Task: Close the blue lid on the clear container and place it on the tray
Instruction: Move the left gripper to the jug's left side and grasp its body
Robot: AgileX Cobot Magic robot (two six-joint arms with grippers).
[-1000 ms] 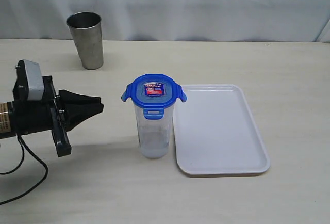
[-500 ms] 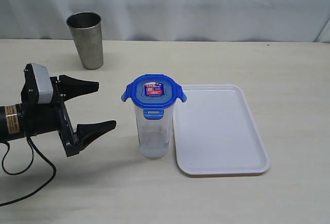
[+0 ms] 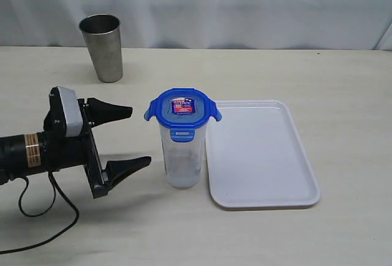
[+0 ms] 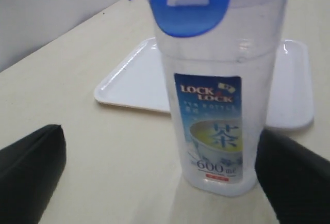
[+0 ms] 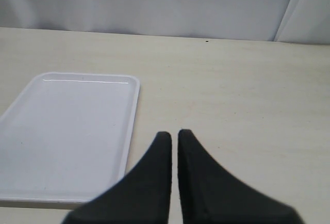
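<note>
A clear container (image 3: 182,155) with a blue lid (image 3: 182,110) on top stands on the table (image 3: 306,76), just beside the white tray (image 3: 263,155). The left gripper (image 3: 141,136), jaws wide, faces it without touching. The right gripper (image 5: 174,133) holds nothing, its jaws almost together.

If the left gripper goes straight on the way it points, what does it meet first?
Probably the clear container, upright ahead of the open left gripper, lined up between its jaws; the tray lies beyond.
</note>
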